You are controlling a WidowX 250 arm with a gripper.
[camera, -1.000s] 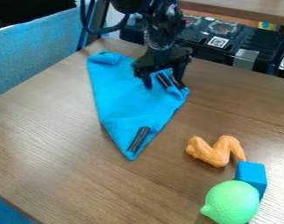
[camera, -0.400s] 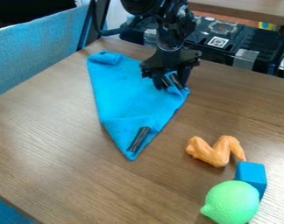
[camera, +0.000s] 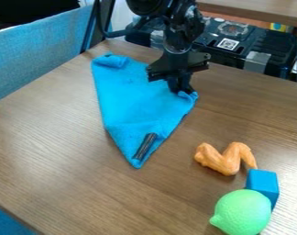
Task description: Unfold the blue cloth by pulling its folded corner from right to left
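A: Progress entry?

B: Gripper (camera: 180,88), one: fingers together, pinching the blue cloth (camera: 135,103) near its corner at the view's right. Done, in my judgement: the grasp. Outstanding: moving that corner; the cloth's body lies on the tabletop (camera: 65,156), with no clear lift.

A: Placement and bearing?

B: Cloth: left of and beyond the orange toy wing (camera: 226,159), apart from it. Narrow tip, beside a dark striped patch (camera: 145,146), points toward the view's bottom edge. Long axis: upper left down to that tip, slanting slightly right.
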